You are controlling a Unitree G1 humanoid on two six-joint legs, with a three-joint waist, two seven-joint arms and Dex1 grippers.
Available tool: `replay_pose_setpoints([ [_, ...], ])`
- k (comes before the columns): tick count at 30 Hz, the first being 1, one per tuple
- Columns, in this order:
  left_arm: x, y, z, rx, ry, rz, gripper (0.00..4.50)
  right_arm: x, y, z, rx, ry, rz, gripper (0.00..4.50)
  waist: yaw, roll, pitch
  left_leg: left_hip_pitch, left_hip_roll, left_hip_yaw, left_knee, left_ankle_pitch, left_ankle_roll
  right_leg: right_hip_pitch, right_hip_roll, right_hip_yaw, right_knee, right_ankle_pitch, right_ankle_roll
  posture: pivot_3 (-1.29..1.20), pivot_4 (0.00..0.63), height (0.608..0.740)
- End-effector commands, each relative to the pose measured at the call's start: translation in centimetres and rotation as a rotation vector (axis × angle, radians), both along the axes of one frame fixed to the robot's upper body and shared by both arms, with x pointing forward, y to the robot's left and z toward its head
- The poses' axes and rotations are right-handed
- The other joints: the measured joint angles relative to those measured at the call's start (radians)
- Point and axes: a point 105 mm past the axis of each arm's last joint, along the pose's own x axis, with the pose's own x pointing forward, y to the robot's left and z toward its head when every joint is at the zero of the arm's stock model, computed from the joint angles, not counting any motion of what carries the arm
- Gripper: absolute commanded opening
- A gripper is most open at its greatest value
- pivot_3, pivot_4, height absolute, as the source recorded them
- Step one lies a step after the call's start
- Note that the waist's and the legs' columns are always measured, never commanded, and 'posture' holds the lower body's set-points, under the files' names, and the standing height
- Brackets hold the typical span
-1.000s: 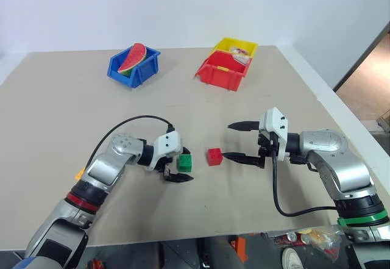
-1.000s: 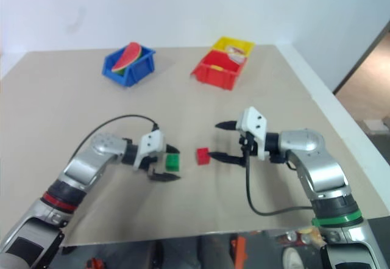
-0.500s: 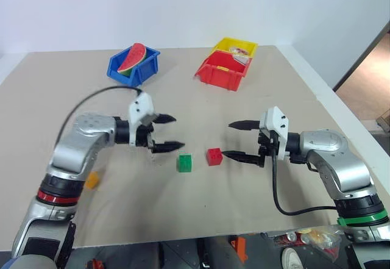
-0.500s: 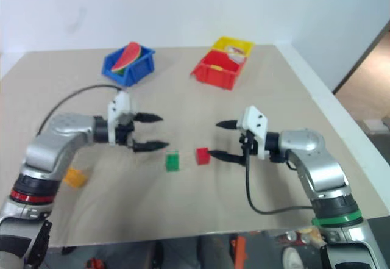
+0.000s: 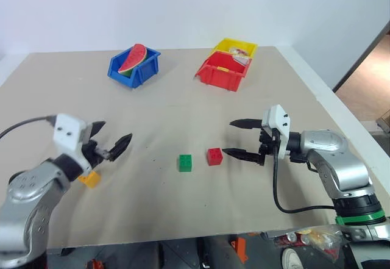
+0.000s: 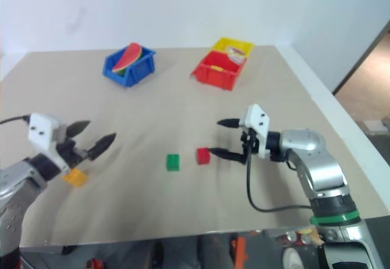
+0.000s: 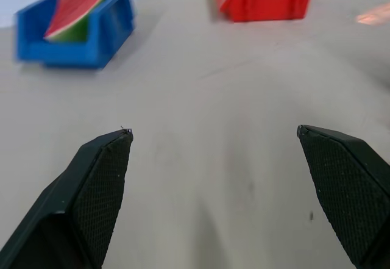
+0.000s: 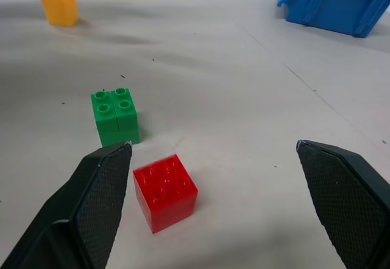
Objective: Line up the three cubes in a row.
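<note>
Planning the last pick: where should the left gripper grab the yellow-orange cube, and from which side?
Grip the yellow-orange cube across two opposite flat side walls, coming down from above. It sits upright on the table, studs up, apart from the green cube, so all sides look free. The open left gripper hangs just past it, pointing level, so it probably needs to tip down first.

No legible text, label, brand, number or sign is to be found on anything pictured.
</note>
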Motion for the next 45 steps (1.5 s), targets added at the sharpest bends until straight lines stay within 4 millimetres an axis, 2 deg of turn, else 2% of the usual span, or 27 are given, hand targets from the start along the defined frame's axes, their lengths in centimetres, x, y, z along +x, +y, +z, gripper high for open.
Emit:
replay_pose_setpoints([
  [1, -1.6, 1.3, 0.3, 0.006, -0.030, 0.044, 4.48, -1.2, 0.5, 1.7, 0.018, -0.036, 0.130, 4.50, 0.000, 0.000, 0.000, 0.000, 0.000, 0.000, 0.000, 0.000, 0.000, 0.000, 0.000, 0.000, 0.000, -0.001, -0.001, 0.00, 0.150, 0.740],
  [4, -2.3, 2.0, -0.6, -0.009, 0.000, 0.064, 4.48, -2.4, 0.8, 1.2, -0.020, 0.012, 0.231, 4.50, 0.003, 0.000, 0.000, 0.000, 0.000, 0.000, 0.000, 0.001, 0.000, 0.001, 0.000, -0.002, 0.000, -0.002, -0.004, 0.00, 0.150, 0.740],
  [7, -3.9, 2.6, -2.1, 0.000, 0.048, 0.085, 4.48, -3.6, 1.5, 1.7, -0.027, 0.002, 0.350, 4.50, 0.001, 0.000, 0.000, 0.001, 0.000, 0.000, 0.000, 0.001, 0.000, 0.001, 0.000, -0.001, 0.000, -0.002, -0.004, 0.00, 0.150, 0.740],
  [15, -4.4, 3.2, -3.4, 0.003, 0.081, 0.112, 4.48, -2.5, 1.7, 1.6, -0.067, -0.030, 0.338, 4.50, -0.005, -0.001, 0.000, 0.001, 0.001, 0.001, 0.000, 0.001, 0.000, 0.000, 0.001, -0.003, 0.000, -0.002, -0.006, 0.00, 0.150, 0.740],
  [21, -4.3, 4.4, -3.9, 0.022, 0.108, 0.135, 4.48, -2.0, 1.4, 1.8, -0.075, -0.035, 0.312, 4.50, -0.005, -0.001, 0.000, 0.000, 0.001, 0.001, -0.001, 0.000, -0.001, -0.001, 0.002, -0.002, 0.000, -0.003, -0.007, 0.00, 0.150, 0.740],
  [28, -3.6, 4.6, -6.2, 0.025, 0.224, 0.090, 4.48, -1.9, 1.5, 1.5, -0.086, -0.036, 0.293, 4.50, -0.005, 0.000, 0.000, 0.001, 0.002, 0.001, -0.001, 0.000, -0.001, -0.001, 0.002, -0.002, 0.000, -0.003, -0.007, 0.00, 0.150, 0.740],
  [33, -3.0, 4.5, -7.1, 0.039, 0.257, 0.065, 4.48, -1.8, 1.4, 1.6, -0.089, -0.041, 0.271, 4.50, -0.005, 0.000, 0.000, 0.000, 0.002, 0.001, -0.001, 0.000, -0.001, -0.001, 0.002, -0.002, 0.000, -0.003, -0.007, 0.00, 0.150, 0.740],
  [37, -2.5, 3.9, -7.4, 0.021, 0.263, 0.051, 3.35, -1.9, 1.1, 1.5, -0.101, -0.041, 0.259, 4.50, -0.005, 0.000, 0.000, 0.000, 0.003, 0.001, -0.001, 0.000, -0.001, -0.001, 0.002, -0.002, 0.000, -0.003, -0.007, 0.00, 0.150, 0.740],
  [42, -2.8, 3.1, -7.5, 0.032, 0.269, 0.026, 1.57, -1.9, 0.8, 1.5, -0.108, -0.040, 0.246, 4.50, -0.005, 0.000, 0.000, 0.000, 0.003, 0.001, -0.001, 0.000, -0.001, -0.001, 0.002, -0.002, 0.000, -0.003, -0.007, 0.00, 0.150, 0.740],
  [43, -2.9, 3.1, -7.5, 0.034, 0.270, 0.023, 1.39, -1.9, 0.8, 1.5, -0.109, -0.041, 0.244, 4.50, -0.005, 0.000, 0.000, 0.000, 0.003, 0.001, -0.001, 0.000, -0.001, -0.001, 0.002, -0.002, 0.000, -0.003, -0.007, 0.00, 0.150, 0.740],
  [45, -2.9, 3.1, -7.5, 0.042, 0.269, 0.017, 1.40, -1.9, 0.7, 1.5, -0.110, -0.044, 0.241, 4.50, -0.005, 0.000, 0.000, 0.000, 0.003, 0.001, -0.002, 0.000, -0.001, -0.001, 0.002, -0.002, 0.000, -0.003, -0.007, 0.00, 0.150, 0.740],
])
